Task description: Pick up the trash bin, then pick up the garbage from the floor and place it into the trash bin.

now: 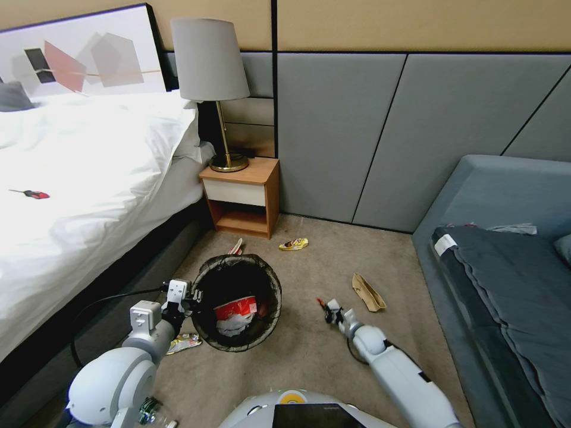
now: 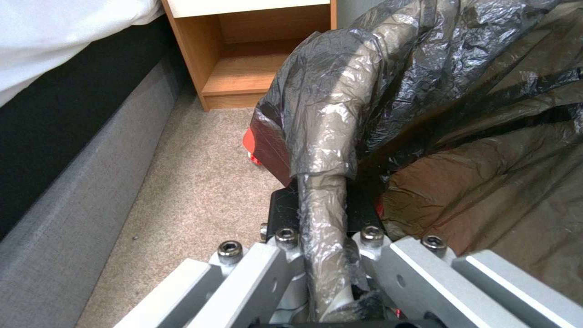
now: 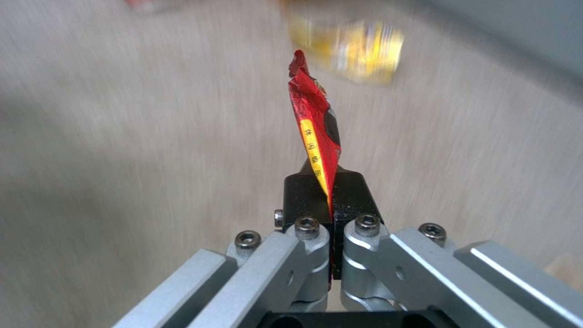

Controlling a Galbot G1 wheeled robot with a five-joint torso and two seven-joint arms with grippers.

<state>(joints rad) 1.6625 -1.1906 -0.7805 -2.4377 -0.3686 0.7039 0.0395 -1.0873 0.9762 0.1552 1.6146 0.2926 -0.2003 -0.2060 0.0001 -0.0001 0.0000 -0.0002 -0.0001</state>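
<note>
Near: left pincer (image 1: 189, 295) clenched on rim of trash bin (image 1: 205, 333), bag-wrapped rim pinched between the black pads in left wrist view (image 2: 322, 214). Bin tilted, mouth up toward the head camera; red-and-white cup (image 1: 235, 309) and white tissue (image 1: 232, 324) already inside. Shiny wrapper (image 1: 183, 342) on floor (image 1: 309, 356) just beside bin, under left arm.

Right pincer (image 1: 331, 312) grasping red snack wrapper (image 3: 316, 132), pinched at one end, long axis pointing straight out from the pincer. Key relation: bin mouth lies toward the robot's left of this pincer, near but apart; probably a short carry across to drop it in.

Farther: tan paper bag (image 1: 369, 292) on floor beyond right pincer; yellow wrapper (image 1: 294, 244) near nightstand (image 1: 241, 202); red-and-white scrap (image 1: 237, 246) behind bin.

Head view gives the gap between bin and pincer; right wrist view gives the pinch and yellow strip on the wrapper.
</note>
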